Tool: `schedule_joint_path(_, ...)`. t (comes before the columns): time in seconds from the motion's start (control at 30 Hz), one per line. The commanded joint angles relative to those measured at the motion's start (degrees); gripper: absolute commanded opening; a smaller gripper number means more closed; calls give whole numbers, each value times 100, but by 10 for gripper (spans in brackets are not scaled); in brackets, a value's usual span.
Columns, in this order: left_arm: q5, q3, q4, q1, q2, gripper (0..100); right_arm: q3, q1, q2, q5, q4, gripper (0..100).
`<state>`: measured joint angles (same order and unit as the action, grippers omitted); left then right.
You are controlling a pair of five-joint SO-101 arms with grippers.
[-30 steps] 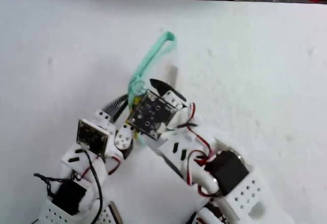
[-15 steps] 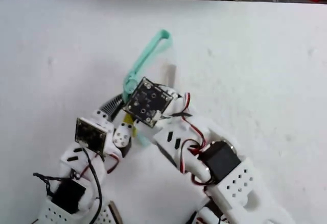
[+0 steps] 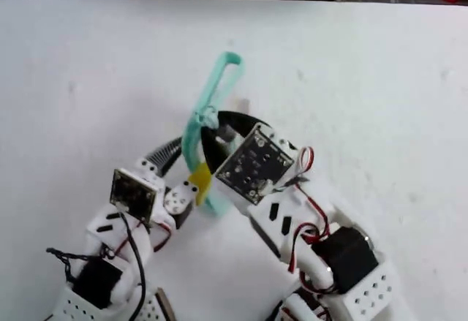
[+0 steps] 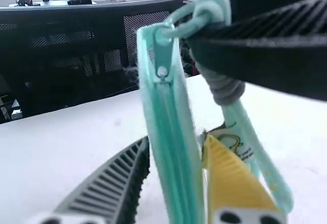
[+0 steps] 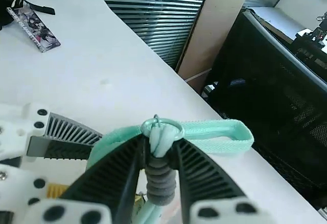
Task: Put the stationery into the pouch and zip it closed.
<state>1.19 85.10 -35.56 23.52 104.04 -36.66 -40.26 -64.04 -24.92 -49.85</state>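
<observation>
The mint pouch [image 3: 212,91] stands on edge on the table [image 3: 365,80], its long axis running away from both arms and its near end pinched by the left gripper [image 4: 176,142], while the right gripper [image 5: 161,147], nearer the slider [image 4: 162,73], is pressed together on the zipper pull cord [image 5: 161,175] at mid-length.

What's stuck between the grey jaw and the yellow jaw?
The mint-green pouch, standing on its edge. The left gripper pinches it from both sides with those two jaws. The left wrist view shows this best.
</observation>
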Motion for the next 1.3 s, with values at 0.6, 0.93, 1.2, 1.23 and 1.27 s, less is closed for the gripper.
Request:
schedule_joint_path(0.6,-18,-510,-62,602,66,66,1723,-998,-136,-598,-2273,18)
schedule_joint_path(0.93,-413,-589,-97,602,66,23,1609,4,1103,-589,-1200,18)
schedule_joint_path(1.2,-422,-1090,-870,602,66,23,1626,119,1262,-589,-831,18)
schedule_joint_path(1.23,-422,-1090,-879,602,66,23,1626,224,1262,-589,-760,18)
schedule_joint_path(1.27,-422,-1090,-879,602,66,23,1626,356,1262,-589,-673,18)
